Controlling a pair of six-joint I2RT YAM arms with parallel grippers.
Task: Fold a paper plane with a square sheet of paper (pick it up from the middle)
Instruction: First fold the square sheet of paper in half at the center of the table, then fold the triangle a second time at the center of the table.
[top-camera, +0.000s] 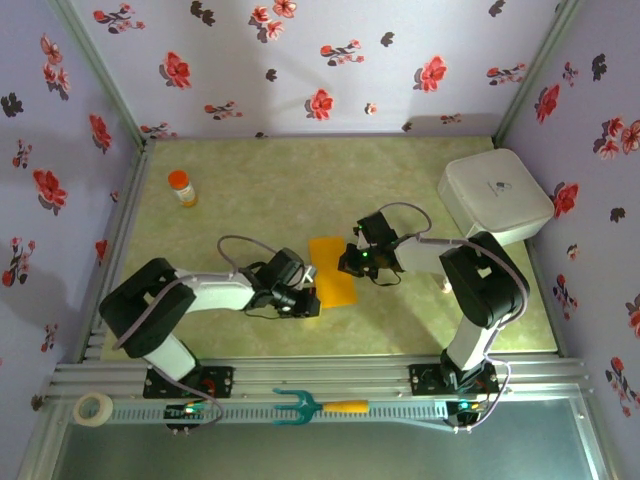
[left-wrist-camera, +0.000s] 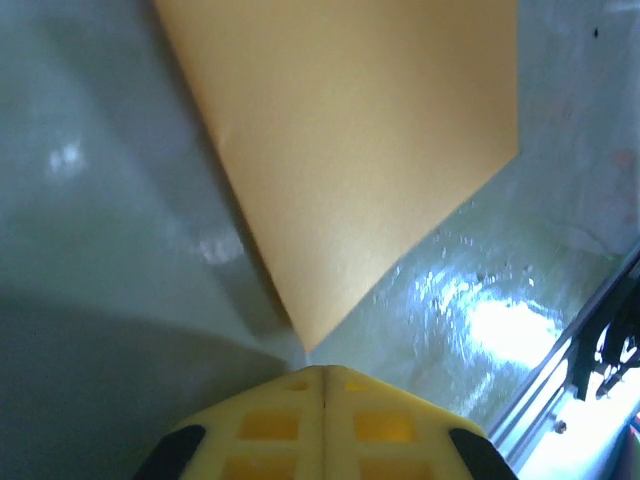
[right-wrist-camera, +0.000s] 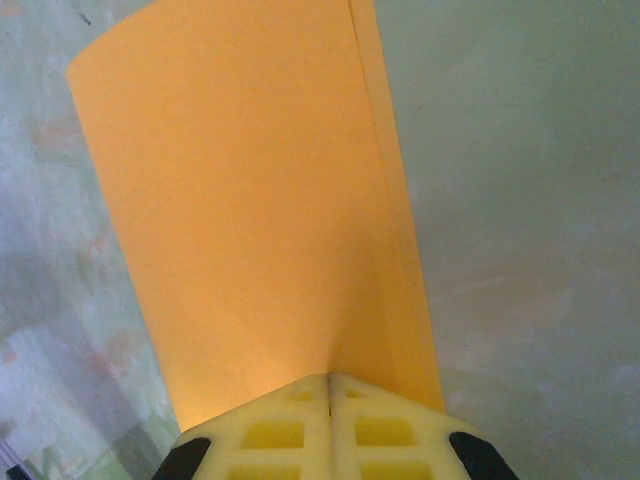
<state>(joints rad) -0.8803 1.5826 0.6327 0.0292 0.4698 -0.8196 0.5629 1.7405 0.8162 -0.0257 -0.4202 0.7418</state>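
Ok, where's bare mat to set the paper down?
Widest bare mat: the far strip between the orange-capped bottle and the white box. A narrower strip runs along the mat's near edge. Crowded: centre, left gripper and right gripper at the paper.

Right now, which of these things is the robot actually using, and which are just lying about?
In use: square sheet of paper, pinched by the right gripper; left gripper shut at its corner.
Lying about: orange-capped bottle, white box, tape roll, teal fork.
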